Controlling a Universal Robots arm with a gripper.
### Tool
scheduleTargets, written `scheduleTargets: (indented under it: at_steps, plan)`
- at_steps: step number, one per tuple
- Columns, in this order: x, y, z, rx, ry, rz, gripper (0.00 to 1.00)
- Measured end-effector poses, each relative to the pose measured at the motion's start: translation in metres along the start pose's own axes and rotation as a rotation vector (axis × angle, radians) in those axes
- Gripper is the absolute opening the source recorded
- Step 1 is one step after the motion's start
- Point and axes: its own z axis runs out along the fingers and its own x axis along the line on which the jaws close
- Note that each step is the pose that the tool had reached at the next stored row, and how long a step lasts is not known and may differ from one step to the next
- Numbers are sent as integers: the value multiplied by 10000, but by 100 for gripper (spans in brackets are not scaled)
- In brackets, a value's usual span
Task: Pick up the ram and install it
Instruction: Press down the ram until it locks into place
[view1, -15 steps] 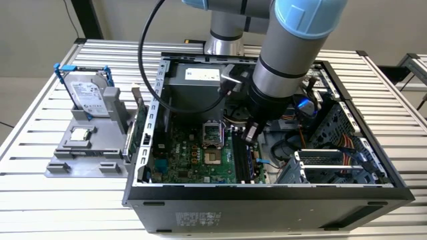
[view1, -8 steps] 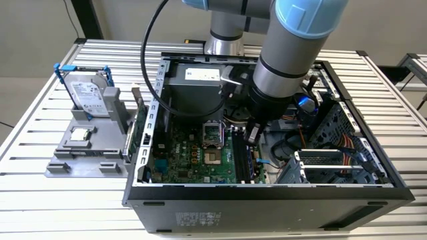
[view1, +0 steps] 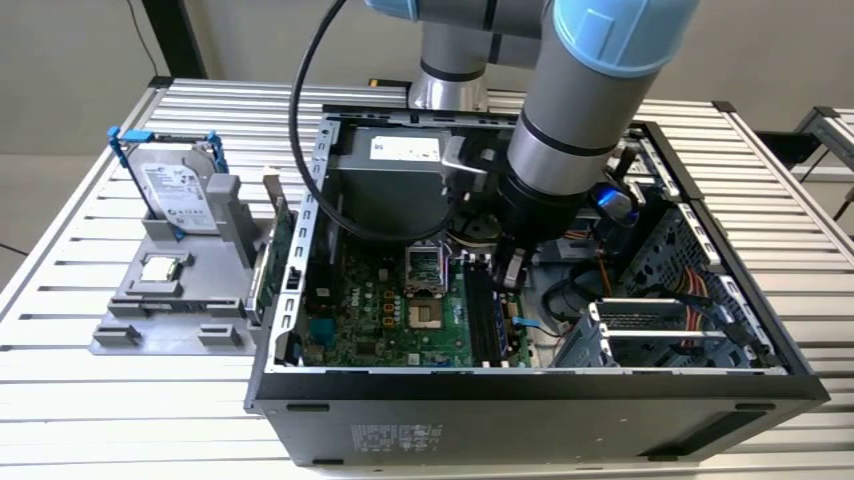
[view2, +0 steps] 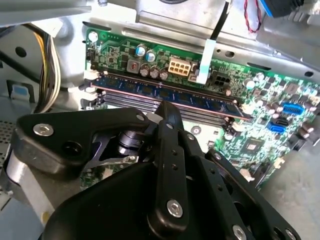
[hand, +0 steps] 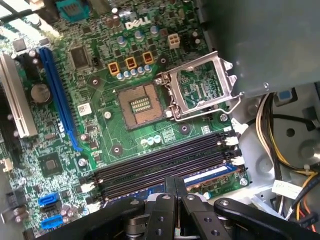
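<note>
The ram (view2: 200, 100) stands on edge in the memory slot nearest the board's edge, a long dark stick with chips along its face. In the first wrist view a blue-labelled stretch of the ram (hand: 210, 173) shows beside the fingers. My gripper (view2: 167, 107) is down inside the computer case, its black fingers drawn together over the middle of the stick. In the first wrist view the gripper (hand: 175, 181) covers that middle part. From the exterior view the gripper (view1: 511, 285) hangs over the slots at the motherboard's right side.
Dark memory slots (hand: 165, 160) lie beside the ram, with the open processor socket (hand: 142, 105) beyond. Cables (hand: 280, 150) crowd the case wall. Outside the case (view1: 534, 385), a grey holder (view1: 120, 335) carries the hard drive (view1: 180, 190) and a small silver chip (view1: 160, 268).
</note>
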Motion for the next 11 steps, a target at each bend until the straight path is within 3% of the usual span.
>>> scheduleTargets:
  at_steps: [11]
  plan:
    - [-11, -33, -1, -12, 48, -938, 0]
